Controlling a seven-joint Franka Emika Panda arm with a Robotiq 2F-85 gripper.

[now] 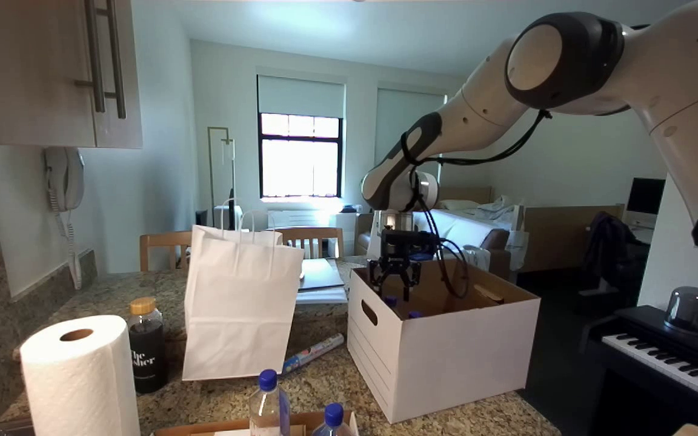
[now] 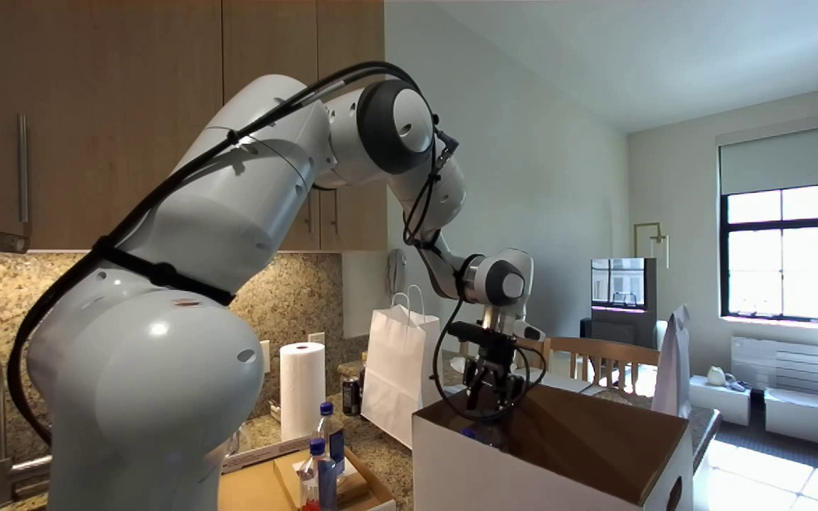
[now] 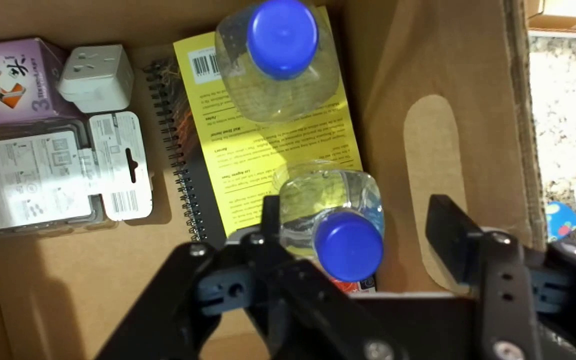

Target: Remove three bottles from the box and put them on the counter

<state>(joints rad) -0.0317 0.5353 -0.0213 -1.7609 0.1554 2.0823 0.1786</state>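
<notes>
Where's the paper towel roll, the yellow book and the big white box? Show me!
Paper towel roll (image 1: 80,378), in an exterior view: the middle of its side.
Yellow book (image 3: 255,150), in the wrist view: its printed cover.
White cardboard box (image 1: 449,351), in an exterior view: its white outer wall.

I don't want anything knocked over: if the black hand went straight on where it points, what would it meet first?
Probably the clear plastic bottle whose round blue cap shows between the fingers of the open black hand in the wrist view. Depth is unclear; they may straddle it.
</notes>
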